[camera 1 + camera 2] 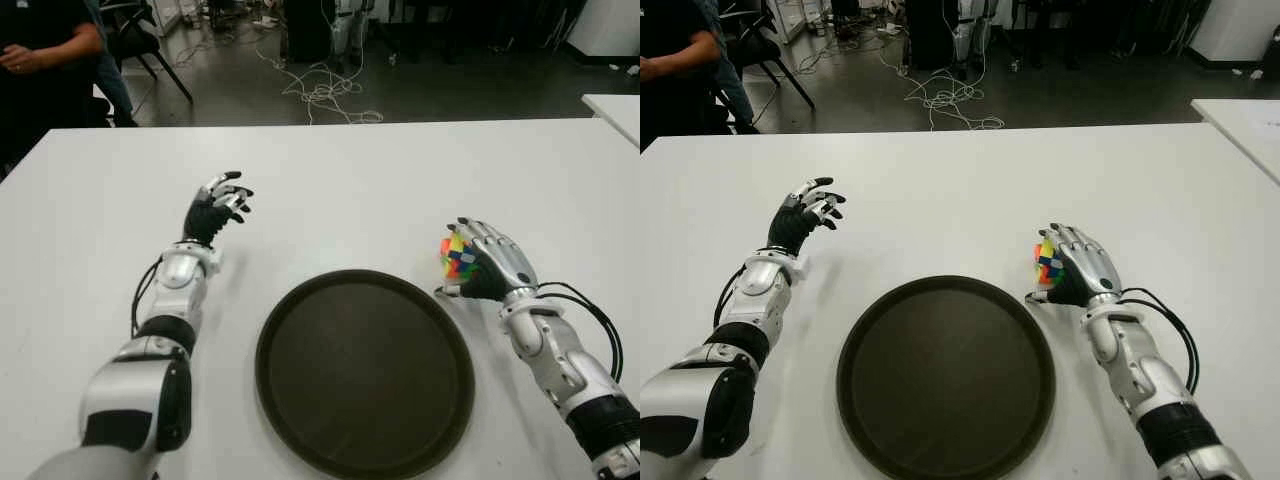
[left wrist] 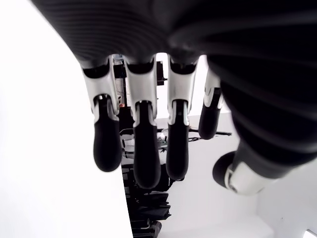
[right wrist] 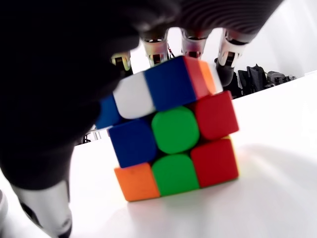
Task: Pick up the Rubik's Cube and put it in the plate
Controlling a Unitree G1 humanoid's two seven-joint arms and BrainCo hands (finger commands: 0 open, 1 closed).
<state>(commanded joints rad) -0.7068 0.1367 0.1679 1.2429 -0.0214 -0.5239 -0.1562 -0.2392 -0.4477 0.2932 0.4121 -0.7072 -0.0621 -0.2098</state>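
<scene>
The right hand (image 1: 492, 262) has its fingers (image 3: 157, 49) curled over the top of the cube (image 3: 173, 148), thumb at its side, not yet gripping it. The cube, scrambled with green, red, blue, orange and white stickers facing the wrist, sits on the white surface (image 1: 400, 190), just right of the dark round plate (image 1: 300, 400). The left hand (image 1: 218, 208) shows left of the plate, palm sideways, fingers (image 2: 141, 153) loosely extended and holding nothing.
</scene>
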